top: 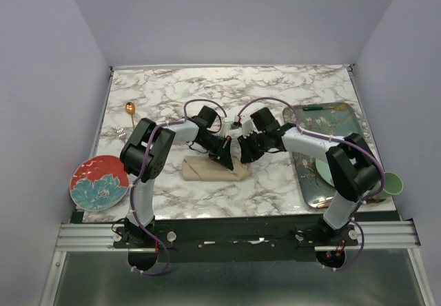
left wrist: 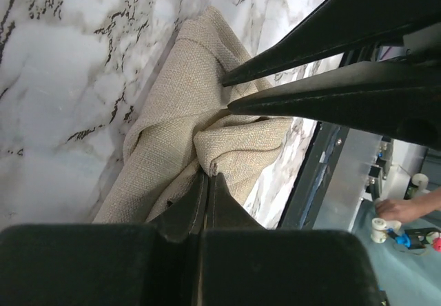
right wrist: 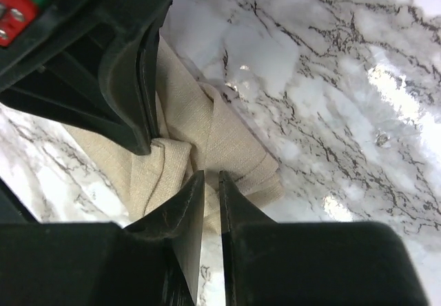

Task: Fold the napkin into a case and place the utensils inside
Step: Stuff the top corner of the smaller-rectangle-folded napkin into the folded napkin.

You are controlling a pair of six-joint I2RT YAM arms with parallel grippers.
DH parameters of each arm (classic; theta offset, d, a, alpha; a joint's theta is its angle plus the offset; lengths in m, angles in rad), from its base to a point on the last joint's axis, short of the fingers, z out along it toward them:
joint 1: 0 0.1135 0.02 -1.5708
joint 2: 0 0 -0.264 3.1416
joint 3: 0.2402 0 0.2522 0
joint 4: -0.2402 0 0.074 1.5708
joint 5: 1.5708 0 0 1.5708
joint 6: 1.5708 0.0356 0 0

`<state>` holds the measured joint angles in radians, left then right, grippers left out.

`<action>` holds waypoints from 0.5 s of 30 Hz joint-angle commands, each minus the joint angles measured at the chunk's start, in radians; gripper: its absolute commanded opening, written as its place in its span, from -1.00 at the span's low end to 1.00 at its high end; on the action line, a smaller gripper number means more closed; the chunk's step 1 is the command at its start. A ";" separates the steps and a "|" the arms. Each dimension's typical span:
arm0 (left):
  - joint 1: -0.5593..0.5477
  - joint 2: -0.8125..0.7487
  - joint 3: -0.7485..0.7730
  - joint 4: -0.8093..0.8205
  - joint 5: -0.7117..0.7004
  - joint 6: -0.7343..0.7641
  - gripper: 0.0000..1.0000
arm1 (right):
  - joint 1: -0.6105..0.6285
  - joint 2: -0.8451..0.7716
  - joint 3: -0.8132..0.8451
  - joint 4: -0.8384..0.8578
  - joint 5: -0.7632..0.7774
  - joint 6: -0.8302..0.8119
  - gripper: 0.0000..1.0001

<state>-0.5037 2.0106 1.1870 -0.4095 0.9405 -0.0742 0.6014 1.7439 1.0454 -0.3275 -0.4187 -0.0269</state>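
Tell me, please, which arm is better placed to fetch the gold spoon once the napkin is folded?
Left, I'd judge. The spoon lies far left on the table, on that arm's side; the right gripper sits further right. The left gripper must first release the napkin it pinches.

My left gripper [top: 226, 156] and right gripper [top: 245, 151] meet low over the right end of the folded napkin [top: 203, 171]. Behind and left of the napkin lies the gold spoon [top: 129, 107]. A red plate [top: 83, 175] sits to its left, a tray [top: 331, 121] to its right.
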 commanded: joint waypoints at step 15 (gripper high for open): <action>0.025 0.076 0.006 0.008 -0.066 0.005 -1.00 | 0.084 -0.014 -0.016 0.099 0.170 -0.064 -0.45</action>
<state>-0.4900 2.0342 1.1957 -0.4088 0.9775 -0.0948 0.6579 1.7397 1.0382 -0.2405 -0.3149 -0.0593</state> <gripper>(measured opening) 0.011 0.268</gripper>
